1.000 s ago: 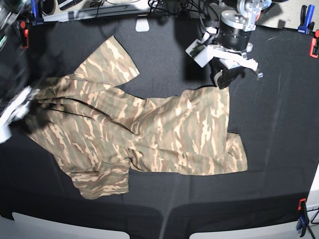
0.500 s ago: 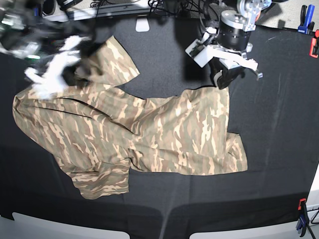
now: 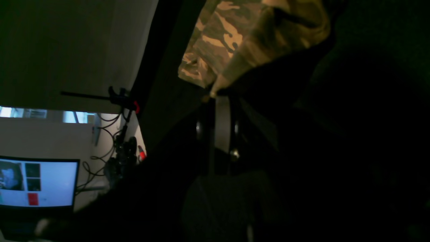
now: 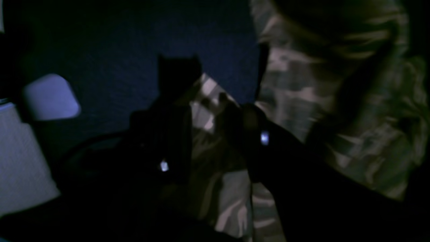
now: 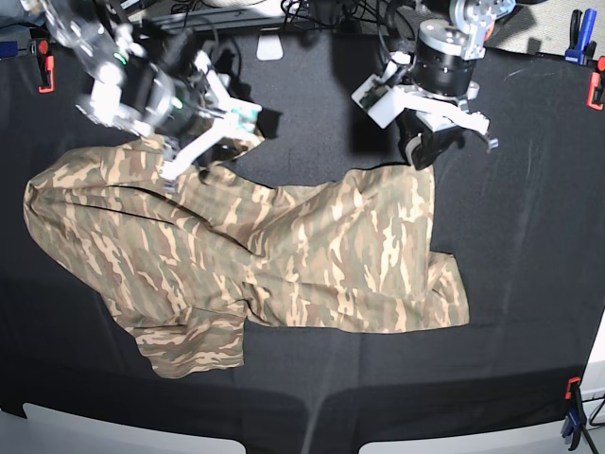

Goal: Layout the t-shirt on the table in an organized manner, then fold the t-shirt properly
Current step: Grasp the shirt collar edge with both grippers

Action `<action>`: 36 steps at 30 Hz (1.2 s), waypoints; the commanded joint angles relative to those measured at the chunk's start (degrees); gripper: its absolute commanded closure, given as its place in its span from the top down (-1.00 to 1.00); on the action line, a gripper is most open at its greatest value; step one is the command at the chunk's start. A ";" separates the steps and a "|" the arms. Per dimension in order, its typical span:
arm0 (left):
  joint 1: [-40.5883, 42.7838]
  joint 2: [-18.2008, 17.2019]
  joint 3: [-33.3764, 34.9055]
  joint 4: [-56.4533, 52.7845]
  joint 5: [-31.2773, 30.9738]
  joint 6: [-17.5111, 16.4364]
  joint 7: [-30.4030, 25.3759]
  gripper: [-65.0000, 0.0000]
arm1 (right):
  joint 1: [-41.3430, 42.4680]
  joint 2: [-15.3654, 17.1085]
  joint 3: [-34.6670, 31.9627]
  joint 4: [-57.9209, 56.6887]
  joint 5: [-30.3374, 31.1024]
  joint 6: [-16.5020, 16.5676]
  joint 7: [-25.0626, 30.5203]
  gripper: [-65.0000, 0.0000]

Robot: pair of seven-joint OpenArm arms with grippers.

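From my station I see the t-shirt (image 5: 312,246) in a camouflage print of tan, beige, olive and brown streaks, spread over the matte black cloth of the tabletop (image 5: 529,284). I make out red clamps (image 5: 596,90) and blue clamps (image 5: 574,43) on its edges. Both arms' housings read silver and white with black fingers (image 5: 421,149). On the right wrist camera the print looks washed grey and the cloth bluish; on the left wrist camera it glows yellow-tan against near-black shadow
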 commanded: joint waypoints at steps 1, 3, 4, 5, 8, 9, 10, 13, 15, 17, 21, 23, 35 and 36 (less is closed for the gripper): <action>-0.09 -0.17 -0.26 1.07 1.38 0.59 -0.70 -1.00 | 2.12 0.59 -0.48 -1.14 -0.70 -0.66 1.09 -0.29; -0.09 -0.17 -0.26 1.07 1.38 0.57 -0.70 -1.00 | 5.03 0.61 -2.49 -5.11 -1.64 -1.77 1.44 -0.29; -0.09 -0.17 -0.26 1.07 1.38 0.57 -0.70 -1.00 | 6.38 0.61 -3.28 -6.80 -1.73 -3.32 2.12 -0.29; -0.09 -0.15 -0.26 1.07 1.38 0.59 -0.70 -1.00 | 7.61 0.61 -4.04 -8.26 -2.54 -4.83 3.48 -0.29; -0.09 -0.15 -0.26 1.07 1.38 0.57 -0.70 -1.00 | 10.16 0.61 -5.97 -10.51 -4.35 -8.44 6.80 -0.29; -0.09 -0.15 -0.26 1.07 1.38 0.57 -0.70 -1.00 | 10.78 0.61 -6.60 -10.99 -4.02 -8.31 6.69 -0.29; -0.09 -0.15 -0.26 1.07 1.38 0.59 -0.70 -1.00 | 11.37 0.63 -7.30 -11.50 -3.41 -7.72 6.27 -0.29; -0.09 -0.17 -0.26 1.07 1.38 0.57 -0.70 -1.00 | 12.44 0.81 -9.97 -11.96 -0.46 -3.78 1.11 -0.29; -0.09 -0.15 -0.26 1.07 1.38 0.57 -0.72 -1.00 | 12.66 1.07 -11.63 -11.96 -0.11 -2.19 0.72 -0.29; -0.09 -0.15 -0.26 1.07 1.40 0.57 -0.72 -1.00 | 13.25 1.09 -12.70 -11.96 -1.29 -2.25 0.94 -0.29; -0.09 -0.15 -0.26 1.07 1.38 0.57 -0.72 -1.00 | 15.04 1.09 -12.96 -12.02 -1.57 -2.25 0.96 -0.29; -0.09 -0.15 -0.26 1.07 1.38 0.57 -0.70 -1.00 | 15.69 1.11 -12.96 -12.07 -1.49 -2.23 0.87 -0.29; -0.07 -0.15 -0.26 1.07 1.38 0.57 -0.72 -1.00 | 16.11 3.98 -12.98 -16.11 -0.70 -0.09 0.61 -0.29; -0.07 -0.15 -0.26 1.07 1.38 0.57 -0.72 -1.00 | 16.11 3.96 -12.98 -16.39 -0.72 -0.09 0.61 -0.29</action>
